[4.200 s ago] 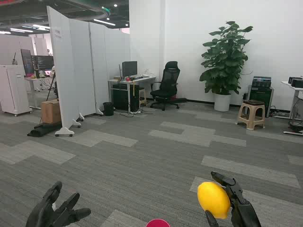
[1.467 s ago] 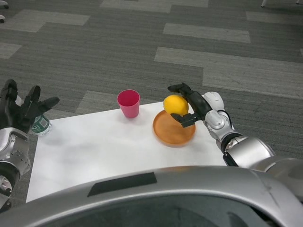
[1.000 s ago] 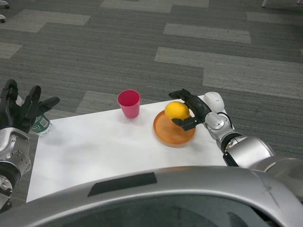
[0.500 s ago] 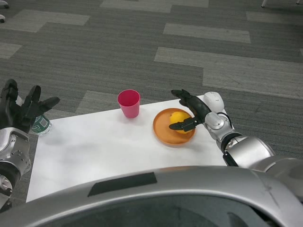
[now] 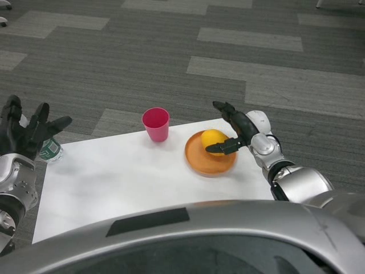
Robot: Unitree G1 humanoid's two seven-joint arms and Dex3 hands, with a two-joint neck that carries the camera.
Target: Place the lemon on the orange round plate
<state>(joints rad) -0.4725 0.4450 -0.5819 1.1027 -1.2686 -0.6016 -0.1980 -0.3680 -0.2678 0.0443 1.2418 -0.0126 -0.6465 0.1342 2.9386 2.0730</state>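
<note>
One lemon (image 5: 213, 138) is lying on one orange plate (image 5: 210, 153), toward the table's (image 5: 114, 182) far right corner. One pink cup (image 5: 155, 124) is standing at the far edge, just left of the plate. One bottle (image 5: 50, 150) is showing partly at the far left corner, behind the left hand (image 5: 25, 134). Two black hands are showing, the right hand (image 5: 234, 130) making the second. One white table is carrying everything.

Beyond your right robot hand (image 5: 235, 129) you see a floor of dark grey carpet tiles (image 5: 114, 63), crossed by lighter grey rectangular patches (image 5: 268, 85) set in staggered rows. Under that hand lies the white tabletop (image 5: 125, 182), its far edge cutting across the carpet. Light is even and soft.
</note>
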